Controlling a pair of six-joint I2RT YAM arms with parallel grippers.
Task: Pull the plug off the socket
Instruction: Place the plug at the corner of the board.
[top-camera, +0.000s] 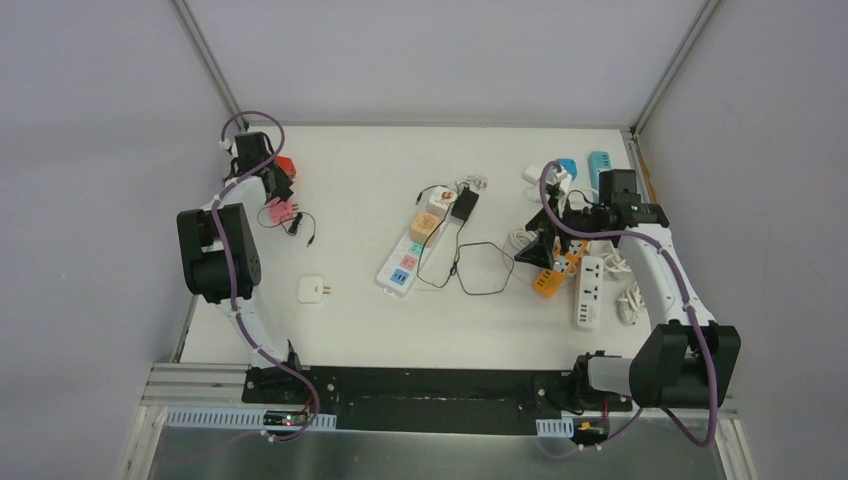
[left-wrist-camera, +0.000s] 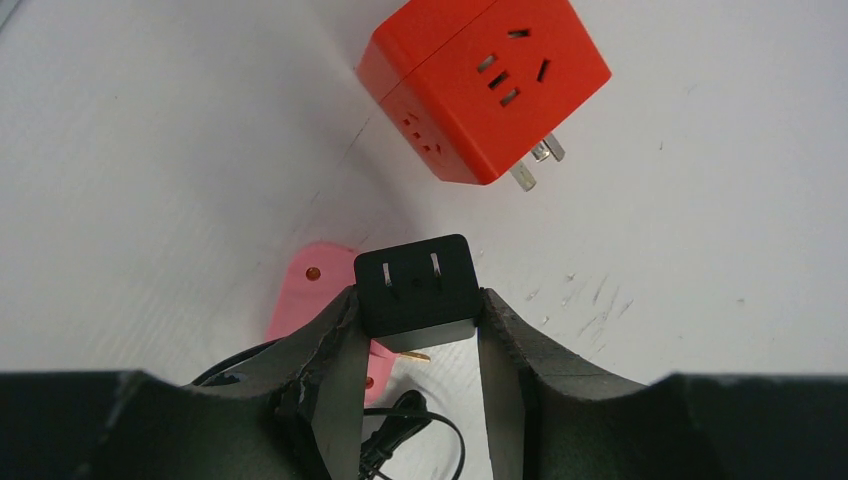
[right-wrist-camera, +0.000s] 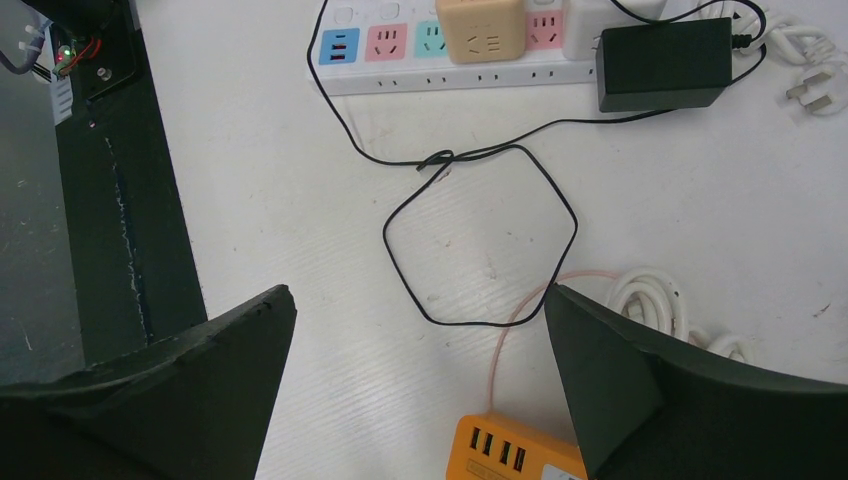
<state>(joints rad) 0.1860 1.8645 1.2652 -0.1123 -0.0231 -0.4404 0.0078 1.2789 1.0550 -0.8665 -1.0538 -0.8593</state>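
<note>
One black plug in left pincer, perhaps over pink socket

Nothing can be read here: no lettering, brand or number shows on the black plug, the red socket cube just beyond it, or the white power strip.
</note>
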